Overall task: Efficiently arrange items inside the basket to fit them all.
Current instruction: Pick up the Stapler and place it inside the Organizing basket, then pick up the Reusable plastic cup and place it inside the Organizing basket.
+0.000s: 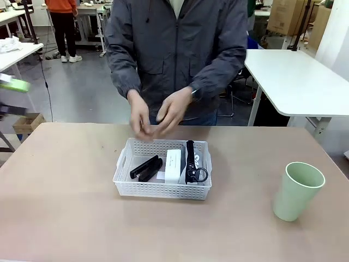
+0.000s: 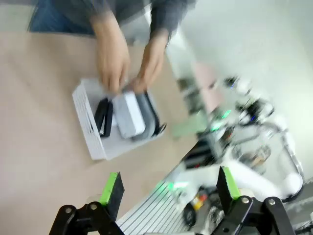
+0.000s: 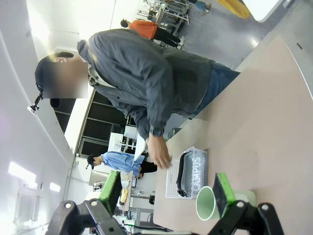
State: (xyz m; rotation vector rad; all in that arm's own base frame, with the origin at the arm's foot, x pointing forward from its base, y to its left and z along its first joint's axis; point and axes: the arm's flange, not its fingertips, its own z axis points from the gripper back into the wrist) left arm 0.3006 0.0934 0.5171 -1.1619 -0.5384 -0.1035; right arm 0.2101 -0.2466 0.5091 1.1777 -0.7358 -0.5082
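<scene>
While one stapler (image 1: 146, 167), one white box (image 1: 173, 166) and one pouch (image 1: 196, 159) lie in the basket (image 1: 161, 190), one cup (image 1: 297, 191) stands outside, right. Left gripper (image 2: 168, 186) and right gripper (image 3: 167, 190) gape apart.

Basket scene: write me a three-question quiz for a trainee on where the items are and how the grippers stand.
1. True or false: the green cup stands inside the basket.
2. What lies between the black stapler and the grey pouch in the basket? A) white box B) tape roll C) bottle
3. Fill in: the left gripper and the right gripper are both ___.
Key: 1 false, it stands on the table outside; 2 A; 3 open.
</scene>
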